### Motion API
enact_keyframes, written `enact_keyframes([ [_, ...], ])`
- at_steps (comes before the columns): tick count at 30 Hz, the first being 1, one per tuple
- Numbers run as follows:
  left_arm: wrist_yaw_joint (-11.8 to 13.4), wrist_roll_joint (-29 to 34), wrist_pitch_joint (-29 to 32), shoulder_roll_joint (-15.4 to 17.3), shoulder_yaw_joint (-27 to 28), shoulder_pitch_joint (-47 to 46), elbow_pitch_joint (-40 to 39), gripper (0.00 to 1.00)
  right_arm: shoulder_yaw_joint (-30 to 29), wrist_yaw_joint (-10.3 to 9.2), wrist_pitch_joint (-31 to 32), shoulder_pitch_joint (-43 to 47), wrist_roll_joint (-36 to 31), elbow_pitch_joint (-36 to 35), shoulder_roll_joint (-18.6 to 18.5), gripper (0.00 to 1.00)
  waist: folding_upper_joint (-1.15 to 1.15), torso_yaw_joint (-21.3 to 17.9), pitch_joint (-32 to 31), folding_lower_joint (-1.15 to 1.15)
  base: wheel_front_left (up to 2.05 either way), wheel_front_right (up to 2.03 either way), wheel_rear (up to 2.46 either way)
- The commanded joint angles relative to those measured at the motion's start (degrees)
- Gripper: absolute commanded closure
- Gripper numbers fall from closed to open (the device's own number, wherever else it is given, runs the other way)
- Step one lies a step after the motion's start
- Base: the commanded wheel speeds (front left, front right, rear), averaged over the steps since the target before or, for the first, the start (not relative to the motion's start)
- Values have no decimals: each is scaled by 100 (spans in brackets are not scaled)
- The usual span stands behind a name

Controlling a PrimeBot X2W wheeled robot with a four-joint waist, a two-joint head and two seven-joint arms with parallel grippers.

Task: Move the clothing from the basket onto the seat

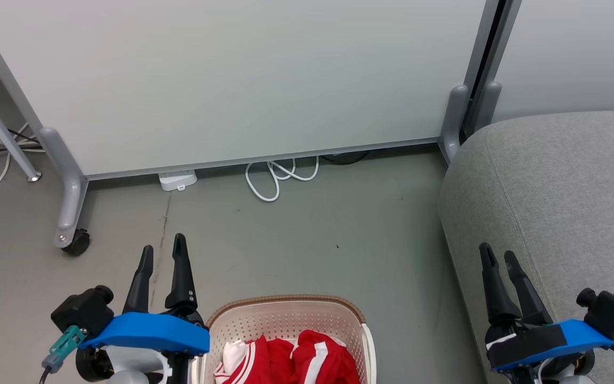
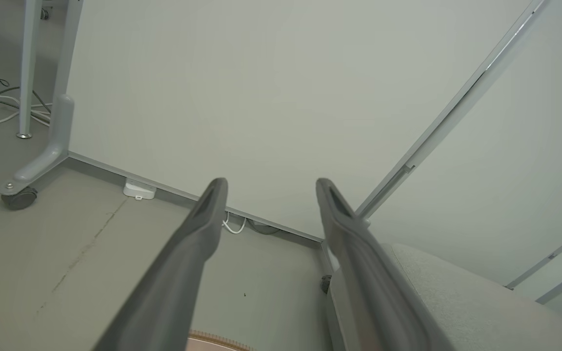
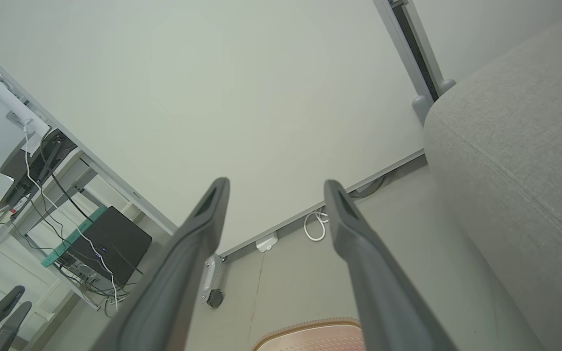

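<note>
1. Red cloth with white stripes, the clothing (image 1: 291, 360), lies heaped inside the basket (image 1: 285, 312). It fills the part of the basket that shows at the bottom edge of the head view. How many garments make up the heap I cannot tell.
2. To the right of the basket stands the seat (image 1: 563, 202), a big grey cushion, with a strip of bare floor (image 1: 307, 240) between the two. The part of the seat that shows carries no clothing.
3. Judged from that, the task is at its very start: no garment has been moved, and all of the carrying is left to do.
4. Just left of the basket, outside its rim, hangs the left gripper (image 1: 163, 242), fingers pointing away from the robot over the floor. Its jaws stand wide and hold nothing.
5. Well to the right of the basket, over the near edge of the seat, hangs the right gripper (image 1: 498, 250). Its jaws are also spread wide, with nothing between them.
6. Beyond the basket a white partition panel (image 1: 243, 80) closes the scene, with a looped white cable (image 1: 277, 178) at its foot.
7. The next step, as I judge it, is for one arm to come in over the basket's rim, go down onto the heap and pinch a fold. The right arm is nearer the seat, so it would have the shorter carry.
</note>
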Motion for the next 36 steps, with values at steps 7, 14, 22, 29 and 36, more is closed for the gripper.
enact_keyframes([
  [7, 54, 556, -152, 42, -121, -146, -93, 0, 96, 16, -143, 17, -499, -92, -35, 0, 0, 8, -9, 0, 0, 0, 0],
  [14, 65, 993, -254, 43, -232, -165, -71, 0, 172, 16, -248, 36, -892, -121, -37, 0, 0, 19, -8, 0, 0, 0, 0],
  [22, 101, 1440, -368, 45, -333, -198, -34, 0, 248, 17, -353, 46, -1335, -123, -38, 0, 0, 35, -5, 0, 0, 0, 0],
  [29, 145, 1805, -459, 46, -422, -205, -45, 0, 303, 18, -451, 55, -1704, -136, -38, 0, 0, 42, -5, 0, 0, 0, 0],
  [36, 173, 2159, -549, 47, -524, -212, -52, 0, 365, 19, -534, 86, -2036, -167, -39, 0, 0, 66, 0, 0, 0, 0, 0],
])
